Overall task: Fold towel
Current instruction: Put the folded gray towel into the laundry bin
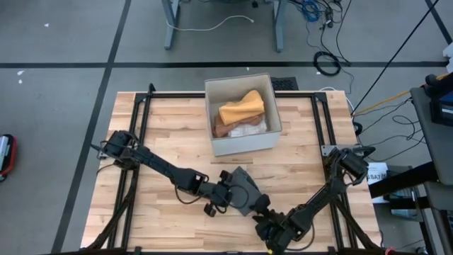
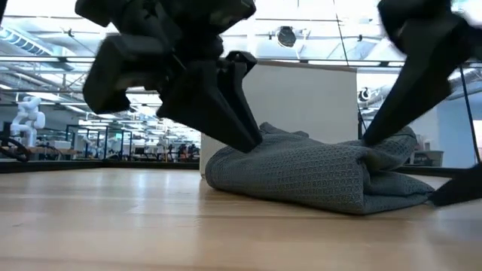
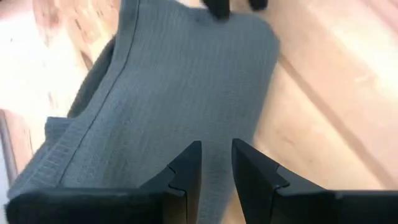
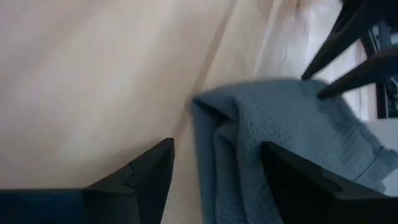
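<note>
The grey waffle-weave towel (image 1: pixel 246 185) lies folded in a thick bundle on the wooden table, near its front middle; in the low view the towel (image 2: pixel 316 177) rests on its underside. My left gripper (image 3: pixel 216 148) slants down over the towel's left side, its fingers a narrow gap apart with nothing between them. My right gripper (image 4: pixel 217 146) stands part open at the towel's near right corner (image 4: pixel 214 112), one finger on bare wood, the other over the cloth. My left gripper's fingertips (image 2: pixel 252 135) reach the top of the towel's left side, slanting down from the table's left; I cannot tell whether they touch it. My right gripper has one finger (image 4: pixel 298 177) over the towel's folded layers; whether it touches them I cannot tell.
A grey box (image 1: pixel 272 113) stands at the far middle of the table with orange, brown and white cloths inside. Black frame rails (image 1: pixel 138 142) run along the table's left, right and far edges. Bare wood lies to the towel's left and right.
</note>
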Tool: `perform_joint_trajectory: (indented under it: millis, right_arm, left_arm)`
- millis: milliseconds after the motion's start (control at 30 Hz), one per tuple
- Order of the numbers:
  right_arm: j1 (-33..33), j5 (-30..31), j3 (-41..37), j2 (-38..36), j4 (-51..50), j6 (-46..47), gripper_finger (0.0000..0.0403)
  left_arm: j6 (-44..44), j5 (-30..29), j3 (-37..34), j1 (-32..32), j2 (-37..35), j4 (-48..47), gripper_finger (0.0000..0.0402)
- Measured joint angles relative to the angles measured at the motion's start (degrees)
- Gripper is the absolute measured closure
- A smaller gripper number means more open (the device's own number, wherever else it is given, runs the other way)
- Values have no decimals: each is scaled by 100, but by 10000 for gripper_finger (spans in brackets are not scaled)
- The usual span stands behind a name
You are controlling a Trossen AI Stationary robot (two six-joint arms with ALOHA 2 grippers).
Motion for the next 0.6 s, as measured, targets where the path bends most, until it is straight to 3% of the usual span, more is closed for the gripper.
perform_joint_trajectory:
  millis: [333, 600]
  right_arm:
    - [-372, 116, 24, 275, -18, 170, 224]
    - [-560, 86, 20, 288, -127, 482, 348]
  left_arm:
    - [259, -79, -2, 95, 371, 295, 307]
    - [308, -162, 2, 74, 552, 618, 307]
